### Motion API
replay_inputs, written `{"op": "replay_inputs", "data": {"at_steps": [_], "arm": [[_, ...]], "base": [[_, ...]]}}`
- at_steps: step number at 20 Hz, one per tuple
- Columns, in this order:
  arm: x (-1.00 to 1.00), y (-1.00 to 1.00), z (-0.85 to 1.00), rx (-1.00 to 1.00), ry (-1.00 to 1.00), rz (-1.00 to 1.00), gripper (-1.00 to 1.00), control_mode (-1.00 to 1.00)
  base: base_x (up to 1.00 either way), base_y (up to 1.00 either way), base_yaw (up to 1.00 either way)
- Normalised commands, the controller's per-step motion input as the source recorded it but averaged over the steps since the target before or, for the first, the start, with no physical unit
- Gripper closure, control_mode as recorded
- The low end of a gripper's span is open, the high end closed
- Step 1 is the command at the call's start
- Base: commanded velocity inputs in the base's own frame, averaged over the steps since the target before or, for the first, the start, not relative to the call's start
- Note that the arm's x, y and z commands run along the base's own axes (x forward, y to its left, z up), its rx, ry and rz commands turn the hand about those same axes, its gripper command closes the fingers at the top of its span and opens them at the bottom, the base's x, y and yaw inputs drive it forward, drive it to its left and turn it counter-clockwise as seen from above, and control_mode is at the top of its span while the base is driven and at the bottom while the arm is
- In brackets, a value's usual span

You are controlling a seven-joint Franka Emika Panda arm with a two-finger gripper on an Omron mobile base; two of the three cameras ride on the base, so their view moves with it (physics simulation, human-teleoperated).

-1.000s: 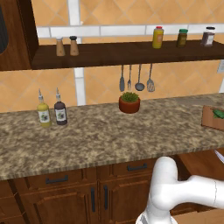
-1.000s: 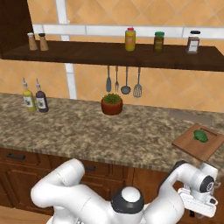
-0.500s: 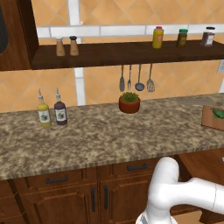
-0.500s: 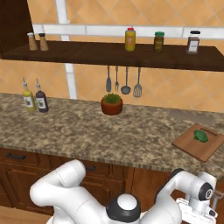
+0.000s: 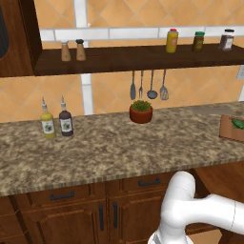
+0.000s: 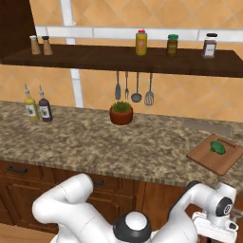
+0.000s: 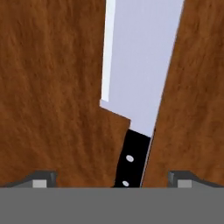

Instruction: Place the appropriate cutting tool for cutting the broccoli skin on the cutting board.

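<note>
Knife (image 7: 140, 78) lies on a brown wooden surface in the hand view, its pale blade running up and its black riveted handle (image 7: 131, 164) pointing down between the claw (image 7: 111, 179) tips. Those tips (image 7: 41, 179) stand far apart at the two bottom corners, spread wide with the handle between them and touching neither. What the wooden surface belongs to I cannot tell from that view.

In the right base view the arm bends low in front of the cabinets, and its hand (image 6: 216, 220) hangs below the bench (image 6: 95, 142) edge at the lower right.

The board (image 6: 216, 153) lies at the right end of the bench, tilted to the edge, with the broccoli (image 6: 218, 147) on its middle. In the left base view the board (image 5: 232, 128) shows at the far right edge, the broccoli (image 5: 237, 124) on top.

A plant (image 6: 121, 113) in a red-brown pot stands near the back wall, under four utensils (image 6: 133, 88) hanging from a dark shelf (image 6: 118, 59). Two bottles (image 6: 38, 104) stand side by side at the left of the bench. On the shelf are two shakers (image 6: 40, 45) at the left and three jars (image 6: 172, 44) to the right.
</note>
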Motion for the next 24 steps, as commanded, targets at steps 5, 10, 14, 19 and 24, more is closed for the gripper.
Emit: {"op": "replay_inputs", "data": {"at_steps": [5,10,14,19,24], "arm": [[0.57,-0.15,-0.05,-0.01,-0.24,0.0,-1.0,-1.0],[0.23,-0.02,-0.42,-0.07,-0.21,0.0,-1.0,-1.0],[0.06,-0.06,-0.47,-0.07,0.0,0.0,-1.0,-1.0],[-0.29,0.23,-0.37,-0.02,0.0,0.0,-1.0,-1.0],[-0.51,0.46,-0.38,0.0,0.0,0.0,-1.0,-1.0]], "base": [[0.0,0.0,0.0],[0.0,0.0,0.0],[0.0,0.0,0.0],[0.0,0.0,0.0],[0.0,0.0,0.0]]}}
